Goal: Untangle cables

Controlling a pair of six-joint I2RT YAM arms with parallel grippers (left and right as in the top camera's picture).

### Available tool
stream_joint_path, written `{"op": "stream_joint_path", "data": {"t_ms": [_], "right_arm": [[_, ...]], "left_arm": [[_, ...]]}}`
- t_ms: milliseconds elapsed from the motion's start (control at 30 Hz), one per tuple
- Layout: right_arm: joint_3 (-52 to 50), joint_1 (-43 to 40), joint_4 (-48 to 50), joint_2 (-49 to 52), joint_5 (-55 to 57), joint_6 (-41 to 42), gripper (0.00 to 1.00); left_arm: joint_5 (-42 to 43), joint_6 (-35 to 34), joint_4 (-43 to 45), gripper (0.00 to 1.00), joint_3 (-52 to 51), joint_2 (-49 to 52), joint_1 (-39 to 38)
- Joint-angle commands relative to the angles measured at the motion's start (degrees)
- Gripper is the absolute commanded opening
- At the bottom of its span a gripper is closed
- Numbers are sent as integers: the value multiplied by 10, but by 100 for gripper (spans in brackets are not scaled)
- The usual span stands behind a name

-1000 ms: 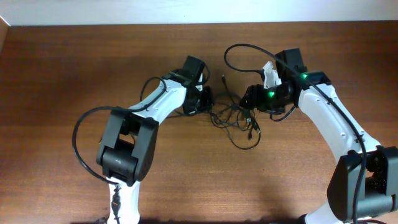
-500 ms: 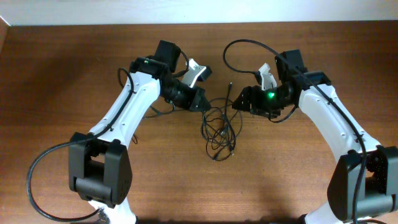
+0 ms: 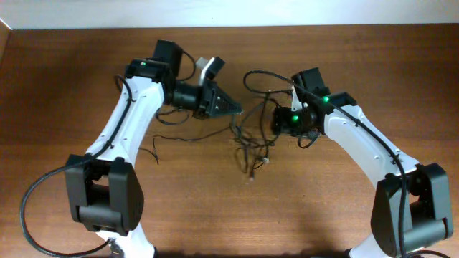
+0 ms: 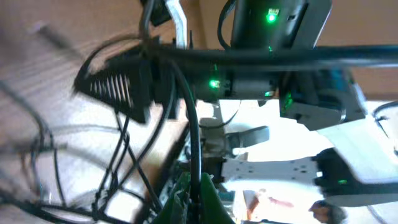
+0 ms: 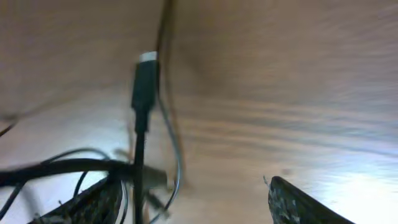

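On the near side of the brown worktop (image 3: 308, 215) stand the two arm bases, one at each side. A little farther in come the loose ends of the cables (image 3: 254, 140). Two thin ends with small plugs point toward the near edge, and one long strand (image 3: 188, 136) reaches to the left and curls under the left arm.

The tangle itself is in the middle of the worktop, between the two claws. I cannot tell if all of it rests on the wood.

The left claw (image 3: 234, 109) points to the right, with its tips pressed together. In the left wrist view this claw (image 4: 194, 190) pinches one black cable, which rises straight from it.

The right claw (image 3: 275, 123) faces it at the other edge of the tangle. In the right wrist view its fingers (image 5: 99, 199) are spread wide and a cable crosses just above one of them. Beyond it a black plug (image 5: 145, 78) with a pale tip shows, blurred.
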Motion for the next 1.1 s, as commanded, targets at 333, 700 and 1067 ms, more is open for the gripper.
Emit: {"op": "stream_joint_path", "data": {"t_ms": [333, 700, 1067], "right_arm": [[-5, -178, -46, 4, 138, 15, 81], [-7, -197, -48, 4, 163, 13, 82], [-7, -197, -46, 4, -73, -83, 92]], "left_arm": [[-19, 156, -221, 0, 11, -12, 263], [-25, 156, -258, 0, 11, -12, 523], [-65, 156, -214, 0, 11, -12, 445]]}}
